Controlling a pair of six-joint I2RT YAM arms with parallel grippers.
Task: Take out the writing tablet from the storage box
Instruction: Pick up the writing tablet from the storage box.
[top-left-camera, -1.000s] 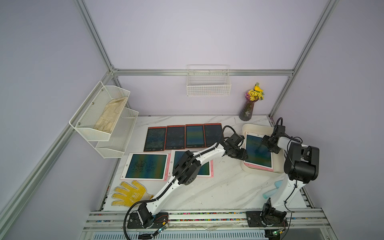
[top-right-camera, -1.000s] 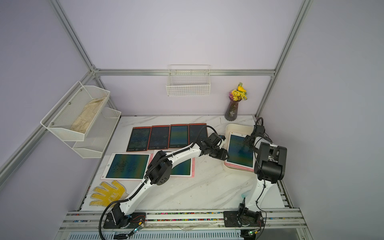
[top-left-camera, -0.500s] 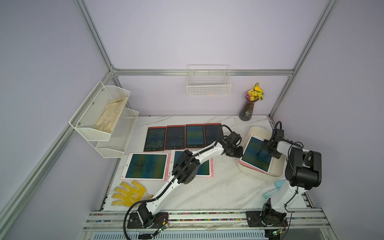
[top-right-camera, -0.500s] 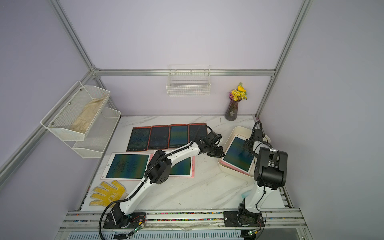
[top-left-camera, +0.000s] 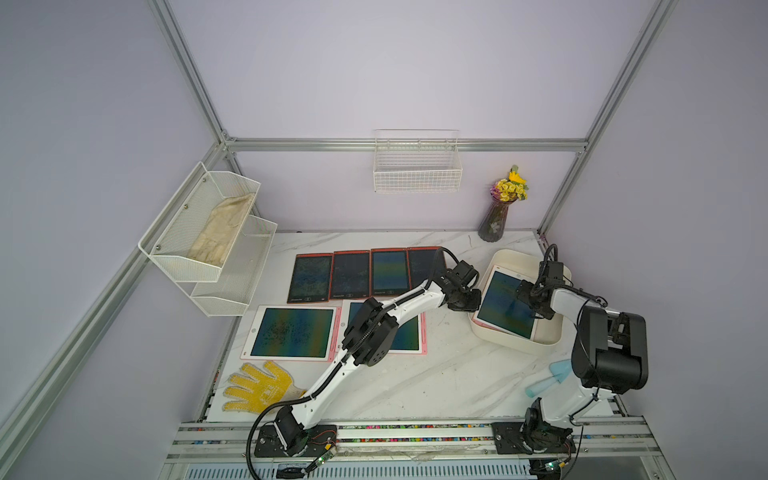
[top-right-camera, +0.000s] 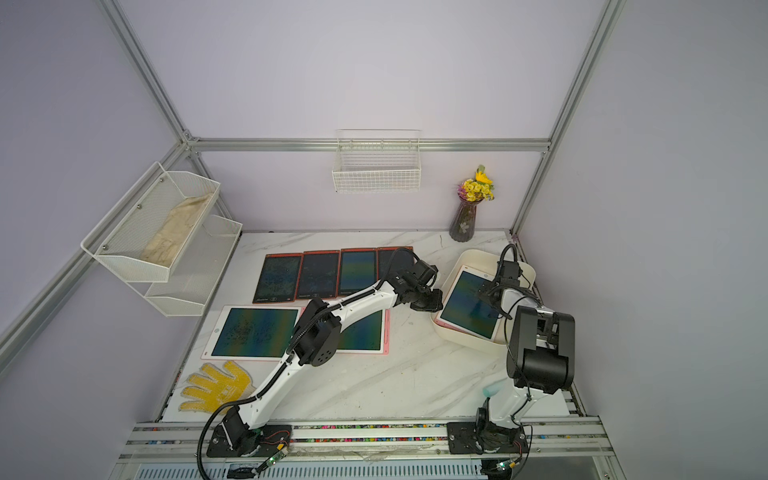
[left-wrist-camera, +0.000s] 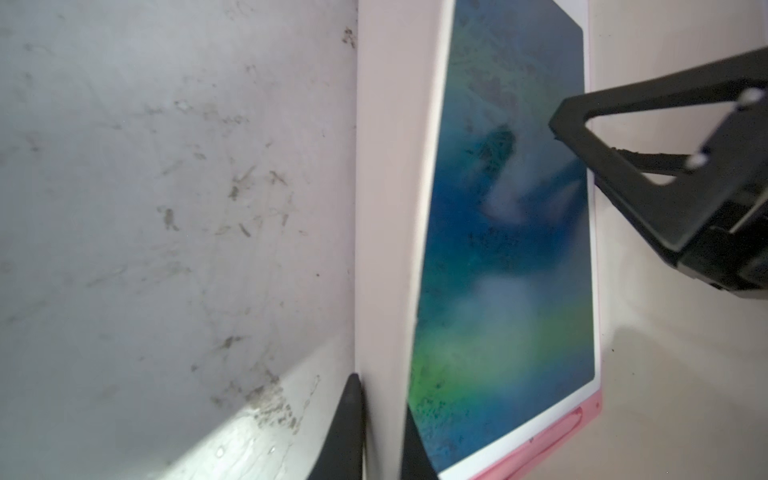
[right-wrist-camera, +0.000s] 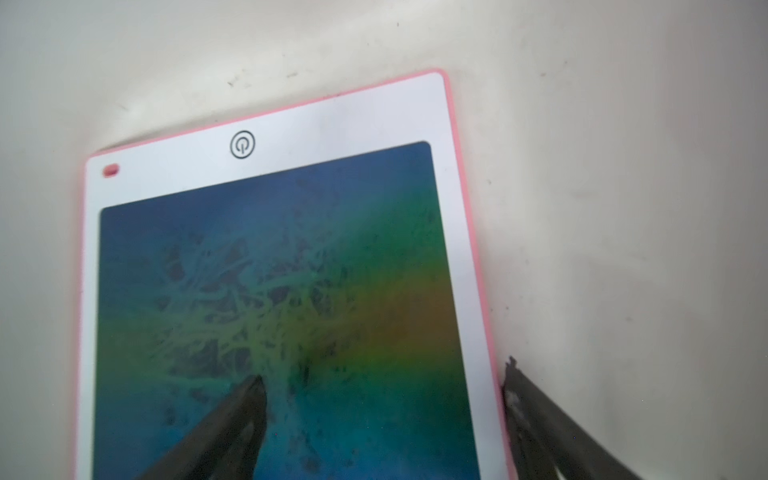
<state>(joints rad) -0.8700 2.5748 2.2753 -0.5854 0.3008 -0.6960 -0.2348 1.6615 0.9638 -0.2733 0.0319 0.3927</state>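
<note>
Left gripper (left-wrist-camera: 381, 395) clamped on the rim of the storage box, jaws nearly together. Right gripper (right-wrist-camera: 384, 374) wide open, gripping nothing: one fingertip on the screen, the other just beside the writing tablet's right long edge, down in the box.

Marble tabletop (top-left-camera: 436, 386) carries everything. Storage box (top-left-camera: 515, 345) sits at its right edge, toward the back. Tablet not out yet. It lies inside the box, with one long edge beside the gripped rim that faces the tabletop's middle.

Two white-framed tablets (top-left-camera: 291, 332) lie flat side by side left of centre; left arm (top-left-camera: 399, 303) crosses over the right-hand one. Four red-framed tablets (top-left-camera: 351, 274) sit in a row behind them. Yellow glove (top-left-camera: 259, 386) at front left corner. Dark vase (top-left-camera: 494, 220) with flowers (top-left-camera: 510, 189) at back right corner.
</note>
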